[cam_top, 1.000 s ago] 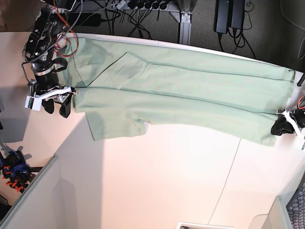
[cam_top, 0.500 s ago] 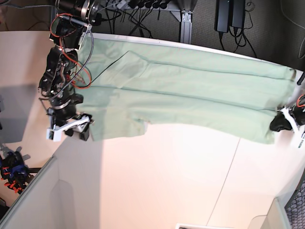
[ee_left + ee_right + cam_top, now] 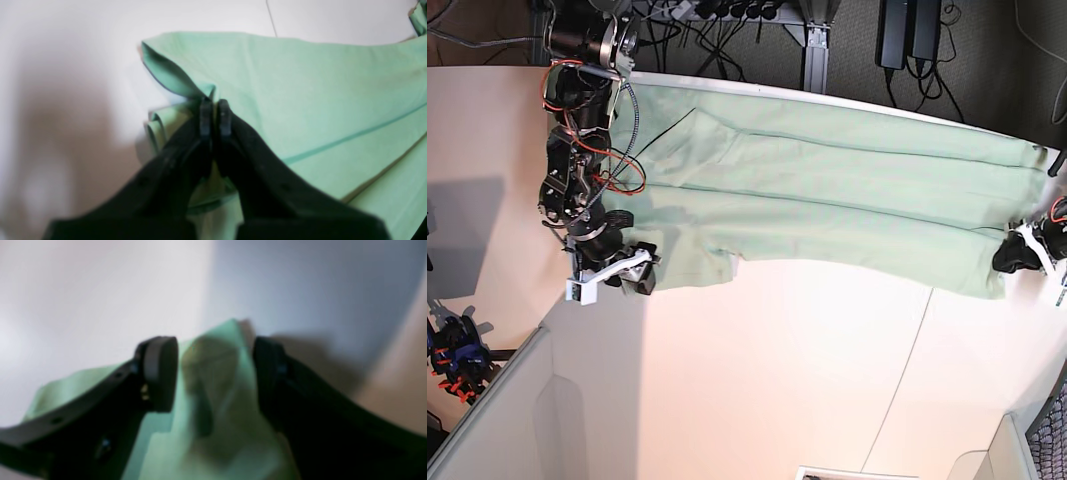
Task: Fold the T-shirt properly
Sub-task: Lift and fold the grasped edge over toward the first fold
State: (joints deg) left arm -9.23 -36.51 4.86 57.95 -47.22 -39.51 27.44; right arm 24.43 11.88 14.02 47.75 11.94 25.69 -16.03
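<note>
Two pincers, left (image 3: 215, 115) and right (image 3: 213, 373), one T-shirt (image 3: 827, 200).

No readable text, labels, brands, numbers or signs in any view

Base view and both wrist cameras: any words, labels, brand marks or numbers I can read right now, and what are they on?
None can be read.
T-shirt: no logo or label shows in any view.
Small white tag by the right gripper: too small to tell whether it carries any text.
Both wrist views: blurred, only cloth, table and the left gripper.
</note>
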